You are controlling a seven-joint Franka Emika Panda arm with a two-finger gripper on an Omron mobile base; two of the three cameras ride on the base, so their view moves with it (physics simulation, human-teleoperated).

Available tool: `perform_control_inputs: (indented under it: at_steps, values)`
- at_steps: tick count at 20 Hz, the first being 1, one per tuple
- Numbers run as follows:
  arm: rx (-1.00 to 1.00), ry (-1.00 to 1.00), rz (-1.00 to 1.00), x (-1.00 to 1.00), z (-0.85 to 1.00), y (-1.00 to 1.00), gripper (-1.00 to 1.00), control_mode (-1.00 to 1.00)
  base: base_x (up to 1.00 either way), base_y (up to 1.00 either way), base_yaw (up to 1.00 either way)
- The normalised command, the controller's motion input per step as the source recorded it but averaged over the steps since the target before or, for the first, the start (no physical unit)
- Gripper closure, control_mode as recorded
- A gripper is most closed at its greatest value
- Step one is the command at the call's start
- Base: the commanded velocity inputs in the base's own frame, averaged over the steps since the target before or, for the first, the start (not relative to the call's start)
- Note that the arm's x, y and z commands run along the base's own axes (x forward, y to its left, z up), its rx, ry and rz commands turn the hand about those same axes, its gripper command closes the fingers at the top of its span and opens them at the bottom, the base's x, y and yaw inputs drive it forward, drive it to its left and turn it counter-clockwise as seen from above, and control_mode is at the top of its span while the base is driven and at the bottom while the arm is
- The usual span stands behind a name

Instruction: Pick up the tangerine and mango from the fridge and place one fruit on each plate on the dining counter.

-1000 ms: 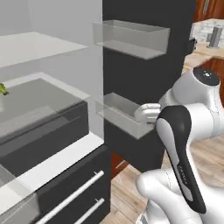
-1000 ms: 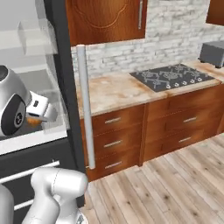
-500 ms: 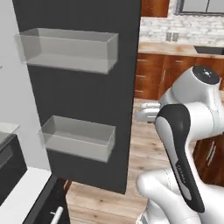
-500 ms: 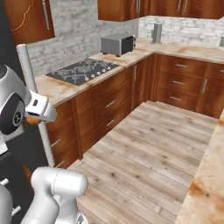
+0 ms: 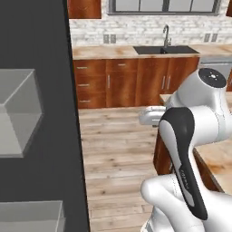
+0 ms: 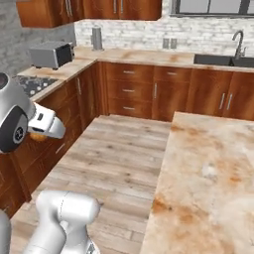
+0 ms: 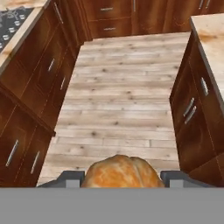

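A red-orange tangerine (image 7: 120, 168) sits between the two dark fingertips of my gripper (image 7: 121, 177), which is shut on it and held above the wood floor. From the right base view the gripper (image 6: 39, 133) hangs at the left with a sliver of the orange fruit (image 6: 35, 137) under the hand. The black fridge door (image 5: 45, 113) with clear bins stands at the left of the left base view. The dining counter (image 6: 213, 168), beige stone mottled with rust, lies to the right. The mango and the plates are out of view.
A wood floor aisle (image 7: 122, 96) runs between the wall cabinets (image 7: 30, 87) and the island's red-brown base (image 7: 192, 105). A stove (image 6: 22, 84), a toaster (image 6: 52, 53) and a sink (image 5: 165, 49) line the wall counters.
The whole picture has swung from the fridge interior past the stove to the sink wall and island: the base has turned. The gripper keeps the fruit in the same pose.
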Motion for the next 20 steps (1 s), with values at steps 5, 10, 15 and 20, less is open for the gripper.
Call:
perform_control_inputs:
  at_steps: [5, 10, 15, 20]
  values:
    - [0.00, 0.00, 0.00, 0.00, 0.00, 0.00, 1.00, 1.00, 1.00, -0.08, -0.16]
    - [0.00, 0.00, 0.00, 0.00, 0.00, 0.00, 1.00, 1.00, 1.00, 0.11, -0.19]
    - [0.00, 0.00, 0.00, 0.00, 0.00, 0.00, 1.00, 1.00, 1.00, 0.84, -0.48]
    - [0.00, 0.00, 0.00, 0.00, 0.00, 0.00, 1.00, 1.00, 1.00, 0.90, -0.59]
